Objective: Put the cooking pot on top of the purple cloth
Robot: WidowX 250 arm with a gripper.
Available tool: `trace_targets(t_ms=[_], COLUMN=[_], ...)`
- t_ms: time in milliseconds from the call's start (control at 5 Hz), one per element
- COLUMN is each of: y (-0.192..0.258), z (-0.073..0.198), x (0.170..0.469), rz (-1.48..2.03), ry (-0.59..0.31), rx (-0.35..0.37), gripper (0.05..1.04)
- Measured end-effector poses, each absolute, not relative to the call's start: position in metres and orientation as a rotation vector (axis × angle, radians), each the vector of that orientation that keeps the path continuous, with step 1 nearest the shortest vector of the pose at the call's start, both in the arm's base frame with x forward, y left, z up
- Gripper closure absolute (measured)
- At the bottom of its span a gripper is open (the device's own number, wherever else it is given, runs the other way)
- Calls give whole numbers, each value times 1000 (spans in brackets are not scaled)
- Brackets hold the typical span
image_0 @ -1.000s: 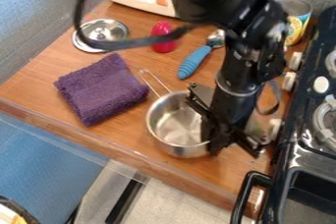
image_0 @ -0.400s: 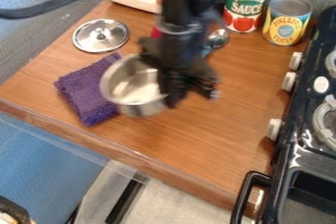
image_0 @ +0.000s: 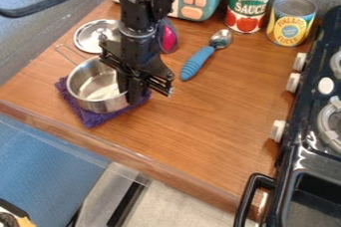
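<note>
The gripper's fingers [image_0: 134, 91] are closed on the right-hand wall of the cooking pot [image_0: 98, 89], left of centre in the frame, with the rim pinched between them. The pot is roughly upright over the purple cloth [image_0: 92, 119], which shows below it and at both sides. Whether its base bears on the cloth or is just above I can't tell (the wall hides the underside).

The step in hand, as I judge it, is setting down and letting go. Lower straight and slowly until the cloth takes the weight, keeping the base level; with the grip on one side only, the far side could dip and touch first. Don't drag the pot sideways once it touches, or the soft cloth may ruck up. Open only when the pot sits steady, enough to clear the wall on both faces, then lift straight up so that neither finger hooks the rim and tips it.

Farther out, the wire handle [image_0: 67, 54] points to the upper left, close to the metal lid [image_0: 86, 37], so a shift that way is best avoided. The blue-handled spoon [image_0: 194, 64] lies near the centre top, well apart from the pot. The cans [image_0: 250, 7] [image_0: 291, 22] stand at the upper right.
</note>
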State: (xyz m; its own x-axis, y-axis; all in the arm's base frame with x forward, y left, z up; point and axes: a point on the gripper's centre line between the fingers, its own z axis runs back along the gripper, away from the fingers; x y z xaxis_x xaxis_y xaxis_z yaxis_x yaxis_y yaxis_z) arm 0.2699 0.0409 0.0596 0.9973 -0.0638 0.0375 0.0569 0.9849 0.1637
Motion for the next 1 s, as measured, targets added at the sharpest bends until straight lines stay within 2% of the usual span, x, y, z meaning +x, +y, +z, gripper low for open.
trace_targets(t_ms=[400, 600, 1000], y=[50, 50, 39], z=[53, 49, 83], x=[278, 276, 270], rz=[-45, -60, -110], ry=[-23, -5, -61], rx=[183, 179, 84], gripper=[986, 801, 216])
